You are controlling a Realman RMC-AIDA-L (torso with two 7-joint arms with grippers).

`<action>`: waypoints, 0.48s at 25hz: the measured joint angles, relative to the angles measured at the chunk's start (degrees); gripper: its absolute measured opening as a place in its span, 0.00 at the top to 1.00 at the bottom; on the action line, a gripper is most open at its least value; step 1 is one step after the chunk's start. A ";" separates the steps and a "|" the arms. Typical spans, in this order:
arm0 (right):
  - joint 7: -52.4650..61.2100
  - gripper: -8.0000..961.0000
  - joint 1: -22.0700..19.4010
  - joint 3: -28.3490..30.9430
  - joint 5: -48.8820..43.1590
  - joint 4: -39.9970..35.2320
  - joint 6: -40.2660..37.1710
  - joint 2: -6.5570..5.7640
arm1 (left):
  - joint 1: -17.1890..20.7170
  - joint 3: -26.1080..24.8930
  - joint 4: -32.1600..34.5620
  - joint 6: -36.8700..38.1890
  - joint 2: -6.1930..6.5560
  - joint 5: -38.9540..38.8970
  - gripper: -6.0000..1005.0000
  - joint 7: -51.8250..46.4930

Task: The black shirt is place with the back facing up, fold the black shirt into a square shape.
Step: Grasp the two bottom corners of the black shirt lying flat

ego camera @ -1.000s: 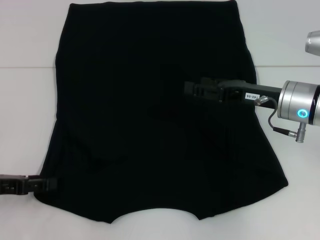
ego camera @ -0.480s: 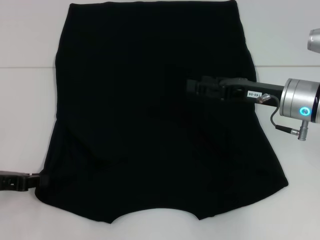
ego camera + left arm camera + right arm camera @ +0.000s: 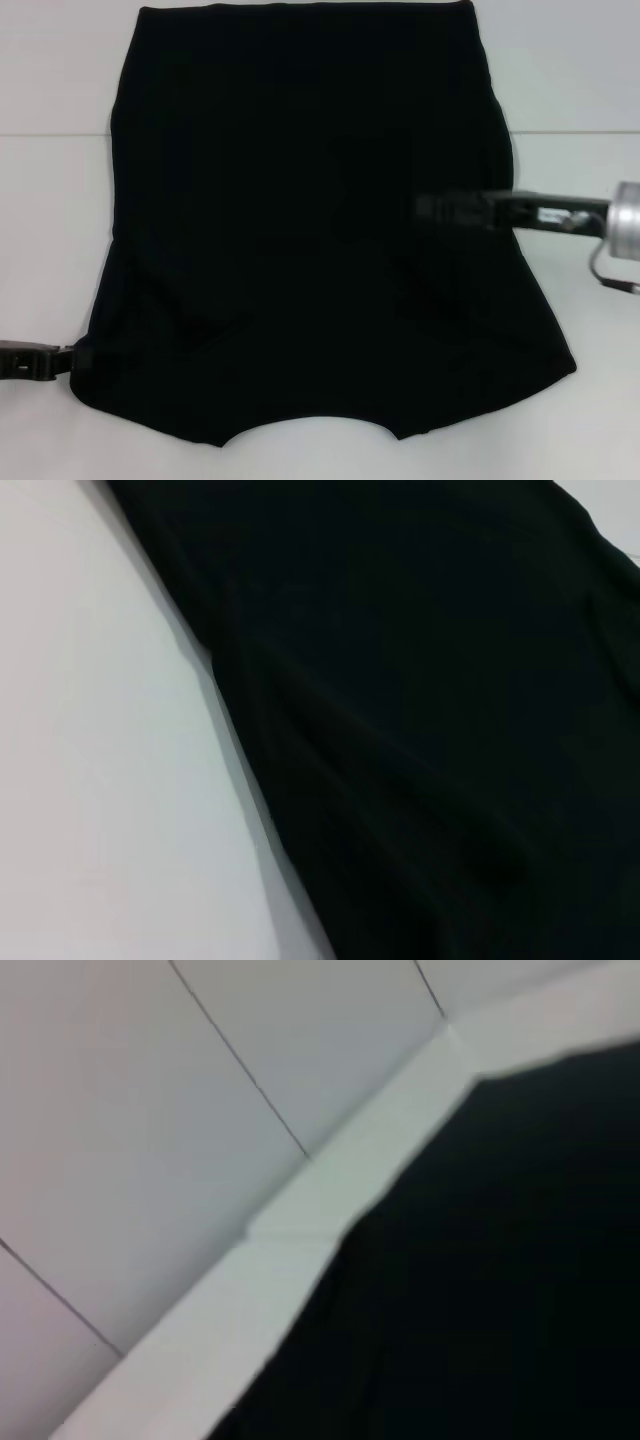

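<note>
Head view: the black shirt (image 3: 310,230) lies flat on the white bench (image 3: 50,200), filling the middle of the frame, neckline curve at the lower centre. The right tool (image 3: 432,208) reaches in from the right edge, level over the shirt's right-centre; a small label on its arm is unreadable. The left tool (image 3: 78,357) sits at the lower left, at the shirt's edge. The left tool is nearly closed on the fabric; the right tool is open.

Left wrist view: black fabric across the right, bench on the left.

Right wrist view: shirt at lower right, pale bench and wall panels upper left.
</note>
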 joint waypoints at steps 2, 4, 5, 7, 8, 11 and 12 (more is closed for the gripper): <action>3.62 0.24 -1.12 0.05 -2.79 -0.02 -1.73 -1.37 | 0.00 -0.29 -0.02 0.22 0.00 -0.10 0.95 -0.01; 6.56 0.24 -2.44 0.27 -5.21 -0.02 -3.18 -2.61 | 0.02 -0.48 -0.08 0.30 0.00 -0.37 0.96 -0.01; 7.94 0.24 -3.24 0.37 -6.15 -0.02 -3.89 -3.30 | 0.08 -0.52 -0.14 0.30 0.00 -0.56 0.96 -0.01; 9.99 0.24 -4.89 0.39 -7.11 -0.02 -4.96 -4.47 | 0.11 -0.52 -0.31 0.36 -0.06 -0.94 0.96 -0.01; 10.82 0.24 -5.75 0.41 -7.35 -0.03 -5.46 -5.11 | 0.11 -0.53 -0.37 0.36 -0.11 -1.02 0.96 -0.01; 13.12 0.24 -7.82 0.41 -7.56 -0.08 -6.89 -6.98 | 0.02 -0.52 -0.50 0.37 -0.23 -1.51 0.96 0.00; 14.14 0.24 -8.34 0.41 -7.92 -0.08 -7.14 -7.59 | 0.01 -0.51 -0.54 0.37 -0.23 -1.74 0.96 0.01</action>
